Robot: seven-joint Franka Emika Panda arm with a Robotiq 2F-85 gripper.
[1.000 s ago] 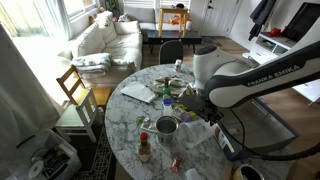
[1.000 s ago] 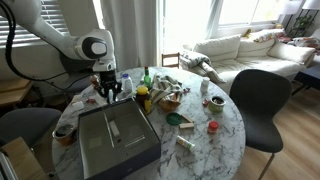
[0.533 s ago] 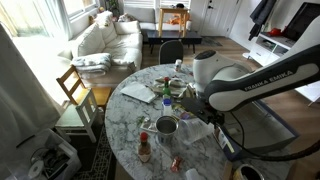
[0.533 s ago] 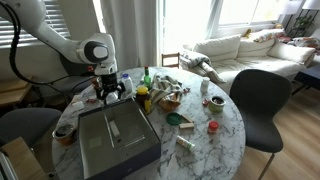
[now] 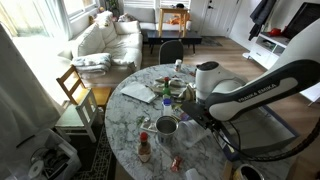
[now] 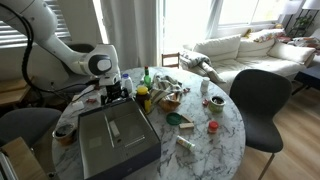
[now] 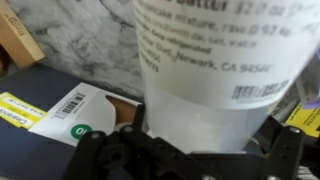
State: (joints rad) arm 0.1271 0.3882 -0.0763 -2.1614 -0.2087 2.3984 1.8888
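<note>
A white translucent plastic tub (image 7: 205, 80) with black print on its side fills the wrist view. My gripper (image 7: 190, 152) is open, with the tub standing between its two dark fingers (image 7: 95, 155). Whether the pads touch the tub's sides I cannot tell. In an exterior view the gripper (image 6: 120, 90) is low over the table's far edge, beside a cluster of bottles (image 6: 146, 92). In an exterior view the white arm (image 5: 230, 88) bends over the table.
A round marble table (image 6: 228, 118) carries a large black case (image 6: 115, 142), a green lid (image 6: 174, 119), a red cap (image 6: 212, 127), a metal bowl (image 5: 167, 125) and a sauce bottle (image 5: 144, 148). A dark chair (image 6: 265, 100) stands beside it. A barcoded label (image 7: 70, 106) lies beside the tub.
The jaws have opened from partly open to wide. The arm has folded lower over the table, and the gripper has dropped to the tub's level.
</note>
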